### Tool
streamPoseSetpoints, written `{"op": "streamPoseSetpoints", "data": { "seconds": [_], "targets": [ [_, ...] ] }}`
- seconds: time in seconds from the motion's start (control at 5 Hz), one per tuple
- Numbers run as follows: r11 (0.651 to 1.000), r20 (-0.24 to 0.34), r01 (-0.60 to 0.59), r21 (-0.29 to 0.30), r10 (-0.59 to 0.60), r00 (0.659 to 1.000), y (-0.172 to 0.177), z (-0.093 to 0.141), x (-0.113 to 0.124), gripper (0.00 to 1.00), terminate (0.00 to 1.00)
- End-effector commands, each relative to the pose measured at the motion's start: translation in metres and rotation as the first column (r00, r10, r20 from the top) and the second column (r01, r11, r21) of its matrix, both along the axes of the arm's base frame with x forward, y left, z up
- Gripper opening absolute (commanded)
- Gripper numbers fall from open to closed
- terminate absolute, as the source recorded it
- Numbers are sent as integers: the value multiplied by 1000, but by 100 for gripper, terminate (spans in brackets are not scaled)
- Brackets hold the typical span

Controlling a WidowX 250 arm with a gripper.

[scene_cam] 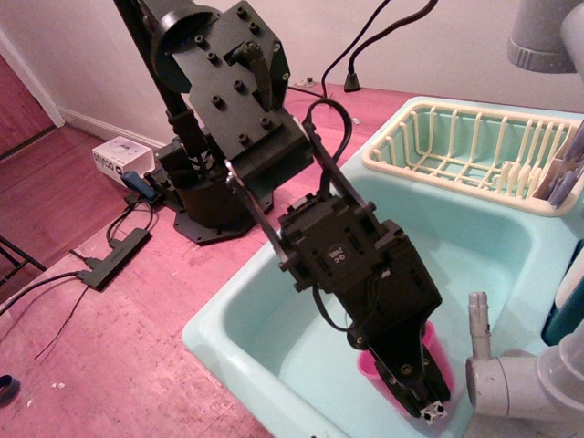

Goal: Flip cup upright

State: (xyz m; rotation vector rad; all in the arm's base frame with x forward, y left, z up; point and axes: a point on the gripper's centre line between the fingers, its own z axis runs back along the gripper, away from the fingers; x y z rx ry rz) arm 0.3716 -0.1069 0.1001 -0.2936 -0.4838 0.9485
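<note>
Robot arm (274,164), finished throughout in matte black. A faceted base (205,214) is surmounted by blocky, angular link housings, on whose flat plates rows of round screw heads are seen. Black cables (319,128) are looped between the segments. A small pale marking (335,256) is carried on the wrist housing, its characters too small to be read. The gripper (422,392) is narrow and black, with a small white patch shown at its tip.
</note>
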Motion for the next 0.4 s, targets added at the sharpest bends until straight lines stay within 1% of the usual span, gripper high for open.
{"op": "streamPoseSetpoints", "data": {
  "seconds": [0.0,0.2],
  "targets": [
    [999,-1,37,5,-37,999,10,26,-10,0,0],
    [991,-207,127,-39,-132,969,22,42,-31,0,0]
  ]
}}
